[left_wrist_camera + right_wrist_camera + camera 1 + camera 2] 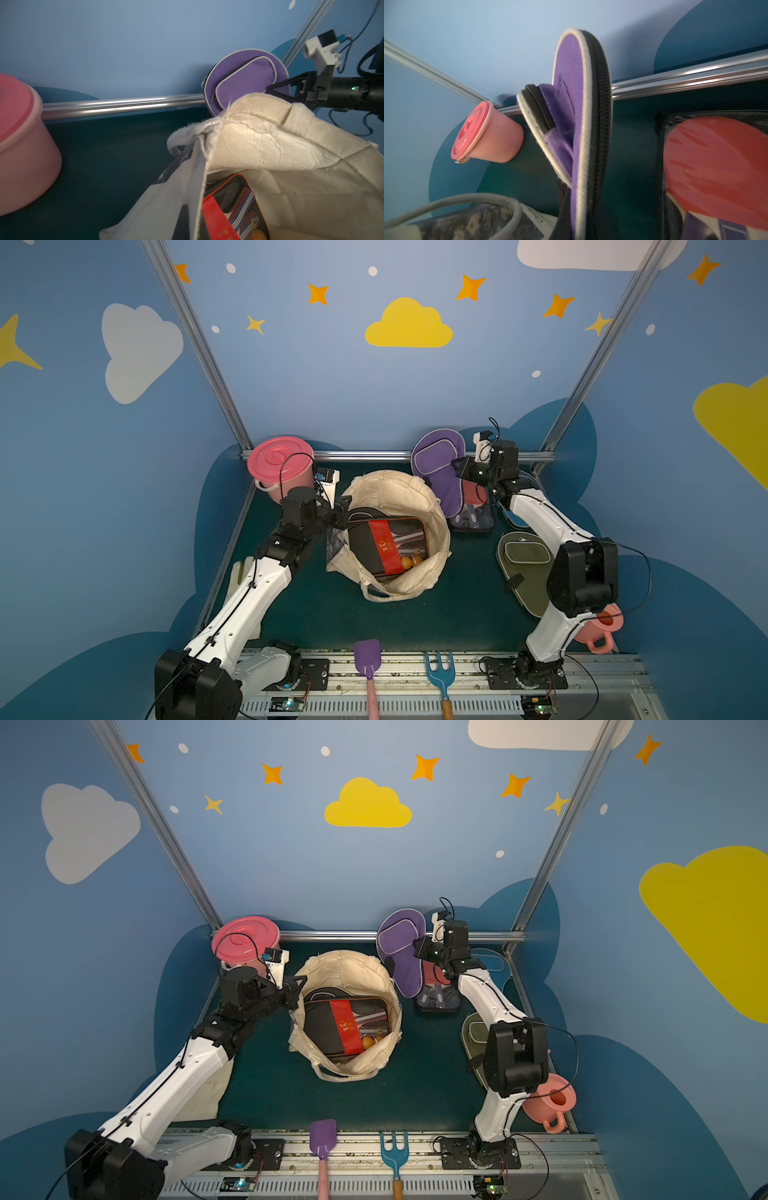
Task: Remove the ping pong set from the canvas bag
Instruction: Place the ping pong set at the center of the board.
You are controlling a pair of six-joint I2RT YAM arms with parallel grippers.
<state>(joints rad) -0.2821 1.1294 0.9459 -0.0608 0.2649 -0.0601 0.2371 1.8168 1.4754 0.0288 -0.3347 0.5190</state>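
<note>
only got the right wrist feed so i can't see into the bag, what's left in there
Observer: The black-red case, orange balls showing at one end, lies inside the canvas bag.
Operator: is the left arm helping
Observer: The left pincer looks shut on the bag's rim, on the pink bucket side.
Operator: what else is already out
Observer: An olive cover lies flat on the green mat, outside the bag.

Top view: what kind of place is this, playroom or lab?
Probably a robot test booth dressed as a nursery: cloud-and-star wall panels, aluminium frame posts, two arms bolted to a slotted base rail.
</note>
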